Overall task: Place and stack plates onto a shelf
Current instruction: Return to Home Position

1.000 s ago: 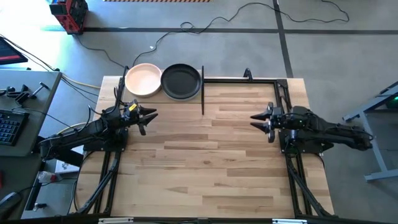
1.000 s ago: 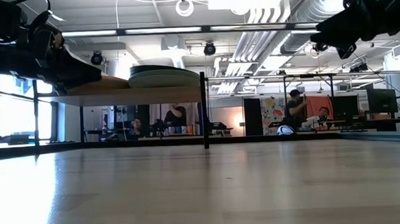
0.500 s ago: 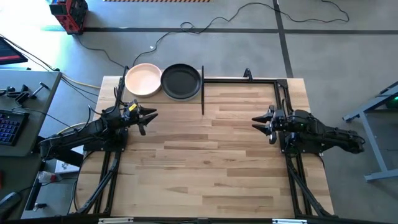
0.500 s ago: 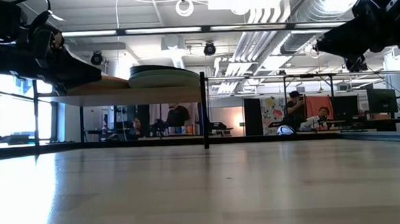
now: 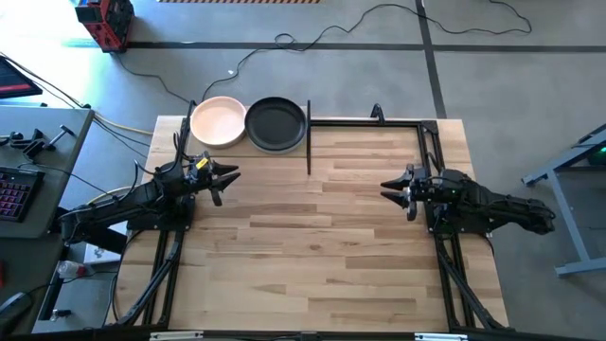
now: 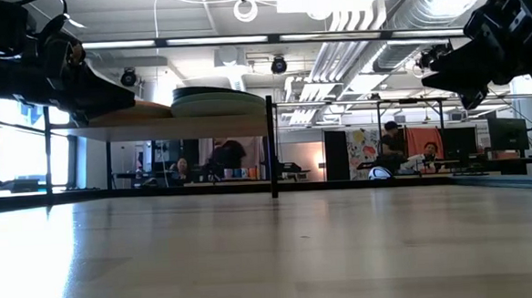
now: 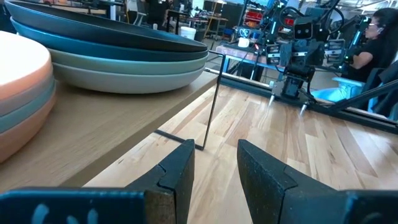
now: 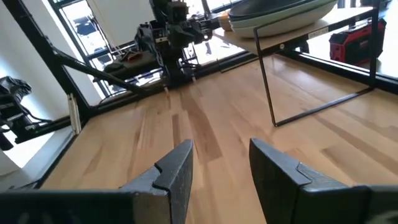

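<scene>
Left pincer (image 5: pixel 225 180) and right pincer (image 5: pixel 396 189), both open and empty, hover over opposite sides of the surface (image 5: pixel 312 256). We find the plates on the shelf (image 7: pixel 112 134) in two stacks: a peach-topped stack (image 5: pixel 219 121) just beside a black-topped stack (image 5: pixel 276 124).

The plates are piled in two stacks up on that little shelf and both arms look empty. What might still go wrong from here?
Two things, perhaps. The left gripper, open and empty, sits close to the shelf beside the pink-topped stack; a careless swing might nudge it. The black-topped stack reaches near the shelf's edge, so a jolt could shift it. The right gripper, also open, is well clear.
</scene>
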Controlling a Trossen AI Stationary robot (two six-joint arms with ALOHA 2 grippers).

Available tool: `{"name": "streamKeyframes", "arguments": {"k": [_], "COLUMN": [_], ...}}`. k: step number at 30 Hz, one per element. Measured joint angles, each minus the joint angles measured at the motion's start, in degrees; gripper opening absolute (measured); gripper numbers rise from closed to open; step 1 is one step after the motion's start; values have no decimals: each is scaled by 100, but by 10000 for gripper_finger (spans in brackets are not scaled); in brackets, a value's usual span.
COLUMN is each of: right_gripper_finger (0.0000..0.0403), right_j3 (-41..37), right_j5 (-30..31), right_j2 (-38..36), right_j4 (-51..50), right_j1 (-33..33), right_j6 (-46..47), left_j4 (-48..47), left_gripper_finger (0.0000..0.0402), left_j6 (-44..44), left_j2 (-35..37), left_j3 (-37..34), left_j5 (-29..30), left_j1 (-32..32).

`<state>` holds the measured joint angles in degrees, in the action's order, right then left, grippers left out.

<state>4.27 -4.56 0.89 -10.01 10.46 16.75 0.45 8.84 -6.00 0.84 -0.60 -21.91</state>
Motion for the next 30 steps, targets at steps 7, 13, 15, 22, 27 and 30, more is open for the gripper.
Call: {"name": "streamKeyframes", "arguments": {"k": [7,13,15,22,27,30], "right_gripper_finger": [142,142,142,142,142,142], "right_j3": [0,0,0,0,0,0], "right_j5": [2,2,3,7,7,8], "right_j2": [0,0,0,0,0,-28], "right_j4": [0,-1,-1,-1,-1,-1], "right_j1": [0,0,0,0,0,0], "right_j6": [122,122,122,122,122,122], "left_j4": [0,1,0,1,0,4], "left_gripper_finger": [108,108,108,108,108,108], "left_j6": [0,0,1,0,0,0], "left_j2": [0,60,126,495,579,578], "left_j3": [0,0,0,0,0,0], "left_j5": [0,4,6,2,2,2], "left_j1": [-1,128,278,1078,1556,1799]}}
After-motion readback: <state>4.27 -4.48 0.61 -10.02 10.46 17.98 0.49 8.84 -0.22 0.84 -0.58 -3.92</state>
